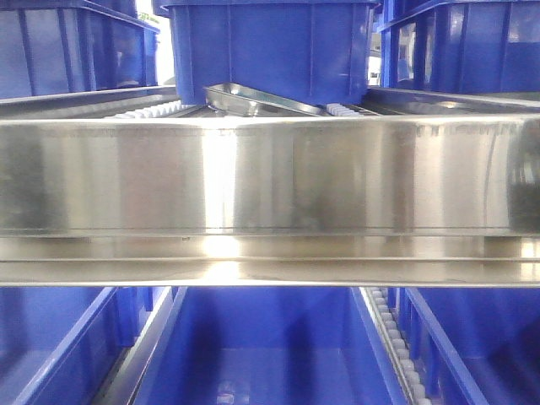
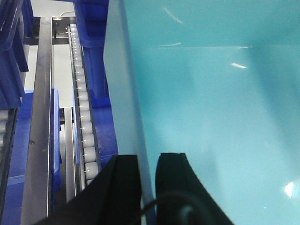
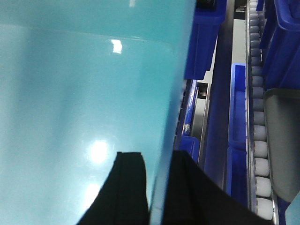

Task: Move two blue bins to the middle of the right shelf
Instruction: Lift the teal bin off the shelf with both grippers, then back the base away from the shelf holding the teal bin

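Both grippers hold one blue bin, which looks light teal in the wrist views. In the left wrist view my left gripper (image 2: pixel 148 157) is shut on the bin's left wall (image 2: pixel 125 93), one finger outside and one inside; the bin's inside (image 2: pixel 211 117) fills the right of the frame. In the right wrist view my right gripper (image 3: pixel 159 154) is shut on the same bin's right wall (image 3: pixel 180 84), with its inside (image 3: pixel 84 93) on the left. In the front view a blue bin (image 1: pixel 270 354) lies open at the bottom centre; no gripper shows there.
A wide steel shelf beam (image 1: pixel 270 194) crosses the front view. Above it stand blue bins (image 1: pixel 270 51) (image 1: pixel 67 51) (image 1: pixel 464 42) and a steel tray (image 1: pixel 253 99). Roller tracks (image 2: pixel 84 117) (image 3: pixel 260 140) and more blue bins (image 3: pixel 239 108) flank the held bin. A grey tray (image 3: pixel 281 140) lies at the right.
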`<action>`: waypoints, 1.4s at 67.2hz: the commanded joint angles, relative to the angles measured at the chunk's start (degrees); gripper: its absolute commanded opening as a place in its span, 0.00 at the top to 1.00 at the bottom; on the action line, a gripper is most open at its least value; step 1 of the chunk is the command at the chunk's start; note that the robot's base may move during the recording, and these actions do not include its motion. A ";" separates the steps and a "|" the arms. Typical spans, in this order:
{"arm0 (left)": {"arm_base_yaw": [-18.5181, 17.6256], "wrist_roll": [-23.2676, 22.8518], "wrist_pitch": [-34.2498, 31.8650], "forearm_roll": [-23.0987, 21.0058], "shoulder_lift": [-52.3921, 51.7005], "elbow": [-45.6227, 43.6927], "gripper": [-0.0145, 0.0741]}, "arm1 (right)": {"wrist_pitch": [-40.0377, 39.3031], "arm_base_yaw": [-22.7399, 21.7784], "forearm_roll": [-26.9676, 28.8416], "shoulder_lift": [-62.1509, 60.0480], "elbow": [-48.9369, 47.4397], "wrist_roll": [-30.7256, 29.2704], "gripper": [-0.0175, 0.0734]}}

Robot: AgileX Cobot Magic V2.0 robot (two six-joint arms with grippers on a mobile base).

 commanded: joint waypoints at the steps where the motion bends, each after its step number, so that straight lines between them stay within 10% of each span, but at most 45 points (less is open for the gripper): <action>1: 0.11 0.98 -3.67 -1.90 -0.88 -0.64 0.96 | -1.40 -0.09 -1.34 -0.59 -0.68 -1.07 0.97; 94: 0.11 0.98 -3.68 -1.43 -0.88 -0.64 0.96 | -1.74 -0.09 -1.34 -0.18 -0.68 -1.07 0.97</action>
